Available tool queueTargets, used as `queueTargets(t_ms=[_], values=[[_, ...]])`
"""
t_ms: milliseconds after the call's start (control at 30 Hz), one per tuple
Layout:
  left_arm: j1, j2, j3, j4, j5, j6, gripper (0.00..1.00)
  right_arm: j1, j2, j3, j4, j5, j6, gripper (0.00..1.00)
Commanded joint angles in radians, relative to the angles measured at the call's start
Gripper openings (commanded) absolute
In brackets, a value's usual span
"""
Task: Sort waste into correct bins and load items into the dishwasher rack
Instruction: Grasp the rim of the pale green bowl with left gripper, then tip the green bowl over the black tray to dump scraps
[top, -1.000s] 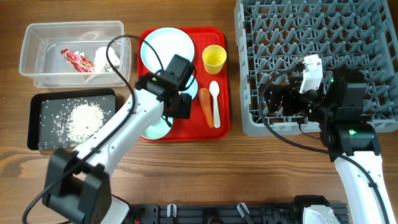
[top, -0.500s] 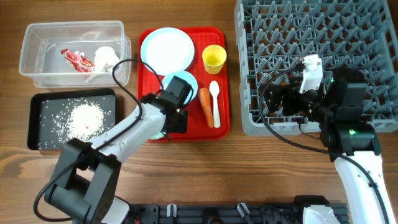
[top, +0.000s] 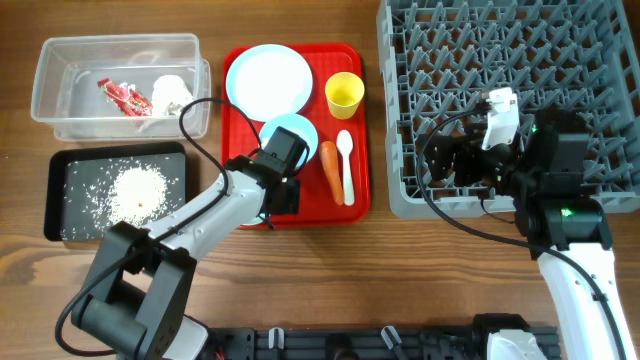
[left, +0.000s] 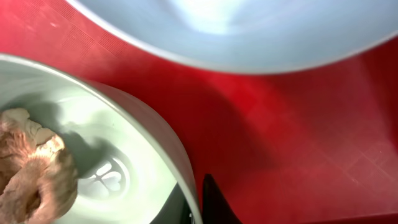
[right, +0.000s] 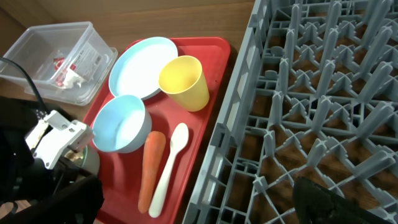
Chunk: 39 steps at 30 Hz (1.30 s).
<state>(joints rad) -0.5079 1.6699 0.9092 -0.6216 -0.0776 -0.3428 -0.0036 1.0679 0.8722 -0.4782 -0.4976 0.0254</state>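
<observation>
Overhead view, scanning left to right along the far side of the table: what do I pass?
First the clear plastic rectangular tub → pale blue round plate → small yellow cup → large grey plastic dishwasher rack.

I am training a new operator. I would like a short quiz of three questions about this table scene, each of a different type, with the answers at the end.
1. True or false: the yellow cup stands in the dishwasher rack.
2. Where does the snack wrapper lie? A. in the clear tub B. in the dishwasher rack C. in the yellow cup
3. Fill in: in the left wrist view, the bowl holds a brownish food ____.

Key
1. False: the yellow cup stands on the red tray.
2. A.
3. Lump: the food lump lies at the left of the bowl.
</observation>
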Motion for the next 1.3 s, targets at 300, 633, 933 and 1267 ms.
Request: queueTargets(t_ms=[300, 633, 933, 1267], values=[[0.032, -0.026, 0.232, -0.246, 0.06, -0.014, 0.04, -0.003, 0.006, 0.024, 0.006, -0.019, 0.011, 1.0], [0.32, -0.121, 0.303, -0.336, 0.238, -0.008, 0.04, -0.003, 0.006, 0.024, 0.013, -0.02, 0.012, 1.0], [0.774, -0.124, 0.302, -0.254, 0.691, 0.17, 0.04, -0.003, 0.006, 0.024, 0.013, -0.02, 0.011, 1.0], [1.126, -0.047, 0.301, -0.223, 1.292, 0.391, 0.04, -0.003, 0.006, 0.024, 0.013, -0.02, 0.015, 1.0]])
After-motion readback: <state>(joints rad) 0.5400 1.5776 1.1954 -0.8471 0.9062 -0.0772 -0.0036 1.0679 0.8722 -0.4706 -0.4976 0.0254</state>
